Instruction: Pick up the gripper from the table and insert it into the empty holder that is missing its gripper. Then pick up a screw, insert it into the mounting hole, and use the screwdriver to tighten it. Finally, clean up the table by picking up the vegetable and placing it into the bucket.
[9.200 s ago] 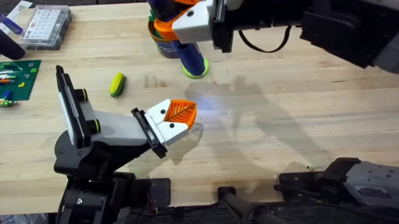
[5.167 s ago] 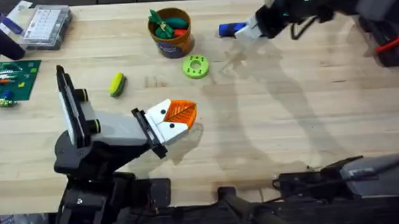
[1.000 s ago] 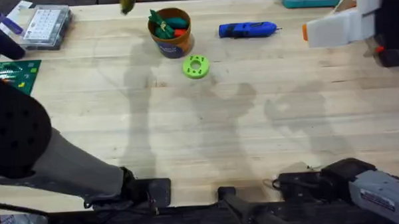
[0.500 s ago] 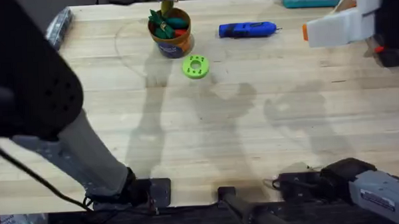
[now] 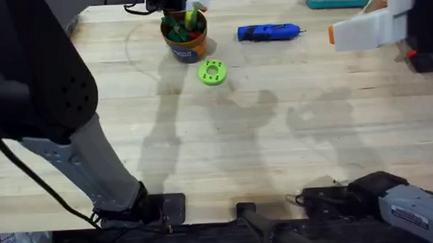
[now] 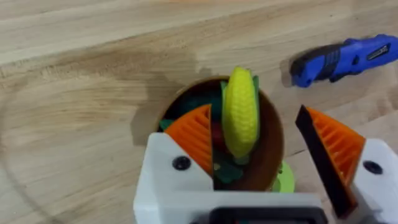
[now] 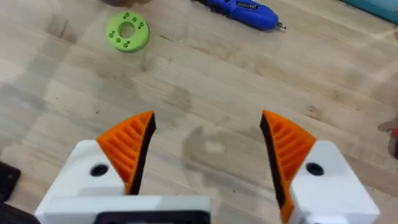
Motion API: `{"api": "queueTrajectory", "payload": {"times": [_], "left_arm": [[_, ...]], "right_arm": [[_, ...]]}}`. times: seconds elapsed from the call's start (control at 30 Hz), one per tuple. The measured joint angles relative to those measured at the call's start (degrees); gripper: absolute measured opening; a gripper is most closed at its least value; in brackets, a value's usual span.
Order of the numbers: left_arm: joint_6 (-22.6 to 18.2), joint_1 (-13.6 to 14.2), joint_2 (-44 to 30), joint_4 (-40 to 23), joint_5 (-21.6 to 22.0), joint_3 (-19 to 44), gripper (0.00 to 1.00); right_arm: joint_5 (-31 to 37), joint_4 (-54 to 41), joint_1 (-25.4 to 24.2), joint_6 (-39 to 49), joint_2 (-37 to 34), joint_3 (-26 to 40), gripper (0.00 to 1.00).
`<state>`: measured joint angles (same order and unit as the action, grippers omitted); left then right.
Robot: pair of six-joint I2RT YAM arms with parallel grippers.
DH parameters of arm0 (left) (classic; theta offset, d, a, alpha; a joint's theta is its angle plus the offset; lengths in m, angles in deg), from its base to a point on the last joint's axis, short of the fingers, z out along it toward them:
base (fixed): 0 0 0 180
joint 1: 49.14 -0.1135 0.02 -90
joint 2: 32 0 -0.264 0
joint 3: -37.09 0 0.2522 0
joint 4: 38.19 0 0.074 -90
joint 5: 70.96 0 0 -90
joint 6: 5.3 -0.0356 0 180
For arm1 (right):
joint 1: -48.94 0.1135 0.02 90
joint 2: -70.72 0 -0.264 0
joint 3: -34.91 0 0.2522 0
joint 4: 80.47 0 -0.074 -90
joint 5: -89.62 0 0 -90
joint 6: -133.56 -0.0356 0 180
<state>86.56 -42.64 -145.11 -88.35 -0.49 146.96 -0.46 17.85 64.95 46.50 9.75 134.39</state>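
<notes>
Half a second ago my left arm was closing on the far edge with the vegetable held above the bucket; now I see the left gripper spread wide over the pail, and the yellow cob stands nearly upright inside it, its green base down among the darker toy vegetables, free of both orange pads. On the overhead view the left arm looms large and dark from about 8 o'clock up toward 11 o'clock, and the bucket sits at about 12 o'clock with a sliver of yellow showing at its rim. The left wrist camera gives me what the overhead cannot: the cob's full length and the clear gap between it and each pad. The screwdriver lies at roughly 1 o'clock, unmoved, with the lime-green ring just in front of the bucket. My right gripper hangs where it was at about 2 o'clock, fingers wide apart and holding nothing; its own camera looks down on bare table, the ring and the screwdriver beyond.
</notes>
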Motion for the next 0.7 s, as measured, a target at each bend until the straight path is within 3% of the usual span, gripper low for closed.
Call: {"api": "queueTrajectory", "payload": {"times": [0.23, 0.6, 0.63, 0.7], "left_arm": [[-0.73, 0.0, 4.53, -2.83, 0.16, -0.02, 0.854], [-7.33, 0.0, 25.79, -25.68, 10.49, 0.21, 0.861], [-7.9, 0.0, 31.57, -30.8, 12.9, 0.22, 0.861], [-8.07, 0.0, 35.62, -32.84, 13.89, 0.24, 0.861]], "right_arm": [[0.02, 0.0, 0.0, 0.01, 0.0, 0.0, 0.993], [0.0, 0.0, 0.0, 0.0, 0.0, 0.0, 0.993], [0.0, 0.0, 0.0, 0.0, 0.0, 0.0, 0.993], [0.0, 0.01, 0.0, 0.0, 0.0, 0.0, 0.993]]}}
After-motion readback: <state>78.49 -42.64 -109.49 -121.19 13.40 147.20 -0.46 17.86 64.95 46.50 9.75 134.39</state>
